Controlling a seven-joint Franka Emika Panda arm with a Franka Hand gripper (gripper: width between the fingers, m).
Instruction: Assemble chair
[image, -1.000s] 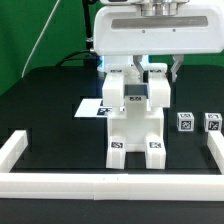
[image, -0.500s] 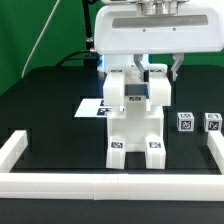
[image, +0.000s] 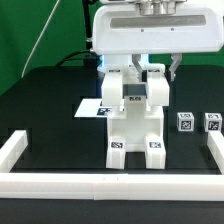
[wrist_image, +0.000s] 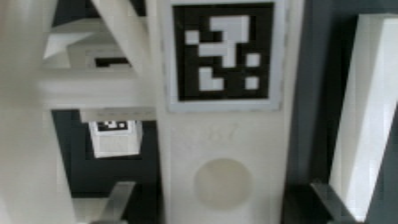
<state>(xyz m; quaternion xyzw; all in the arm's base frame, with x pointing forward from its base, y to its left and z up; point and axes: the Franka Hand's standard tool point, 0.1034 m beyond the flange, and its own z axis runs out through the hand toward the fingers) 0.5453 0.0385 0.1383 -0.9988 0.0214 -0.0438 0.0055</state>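
The gripper (wrist_image: 222, 205) stands partly open, its two grey fingers (wrist_image: 121, 205) flanking a flat upright slab of the chair (wrist_image: 222, 150). Thin dark slits seem to lie between the pads and the slab, but the blur leaves it unclear whether they press on it. The slab is matte white plastic, faintly grainy. It has a shallow oval dimple (wrist_image: 222, 180) low on its face and, above that, a square black-and-white tag (wrist_image: 222, 55) of blocky cells. Only the wrist view shows the dimple and that tag close up, along with a slanted white strut (wrist_image: 121, 30) beside the slab and a second small tag (wrist_image: 116, 125) further off. In the exterior view the gripper (image: 150, 68) hangs below the glossy white arm (image: 150, 35) at the top of the chair (image: 135, 115). The chair stands upright in the middle of the black table (image: 50, 140), chunky and square-edged, with a tag on each front foot (image: 117, 148). Behind it, toward the exterior view's left, lies the thin marker board (image: 90, 107). At the exterior view's right sit two small tagged cubes (image: 183, 122), apart from the chair. Low white border bars (image: 20, 150) edge the table.
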